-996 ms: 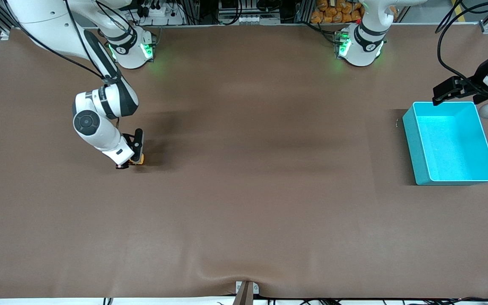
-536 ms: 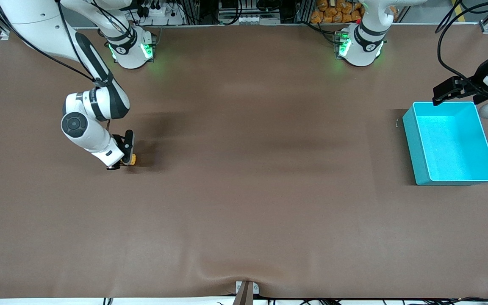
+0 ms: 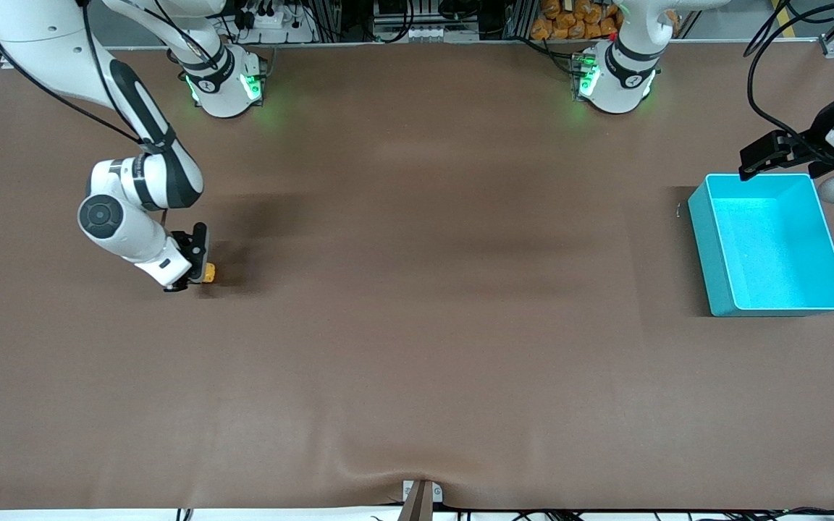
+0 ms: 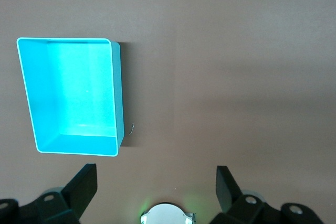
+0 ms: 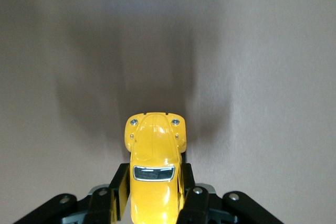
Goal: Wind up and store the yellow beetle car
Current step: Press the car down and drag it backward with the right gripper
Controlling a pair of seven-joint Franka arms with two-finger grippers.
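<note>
The yellow beetle car (image 5: 154, 174) is clamped between the fingers of my right gripper (image 5: 154, 192), low on the brown table toward the right arm's end; in the front view only a small yellow bit of the car (image 3: 208, 273) shows beside the right gripper (image 3: 198, 271). The turquoise bin (image 3: 770, 243) stands empty at the left arm's end and also shows in the left wrist view (image 4: 71, 95). My left gripper (image 4: 155, 184) is open and empty, held in the air above the table beside the bin; in the front view the left gripper (image 3: 775, 153) sits just above the bin's edge nearest the bases.
The brown table mat (image 3: 417, 325) has a raised wrinkle at its front edge near a small bracket (image 3: 420, 498). The left arm's base (image 3: 614, 79) and the right arm's base (image 3: 223, 83) stand along the edge nearest the robots.
My right gripper has dragged the yellow car along the table toward the right arm's end of the table. The left arm has not moved.
</note>
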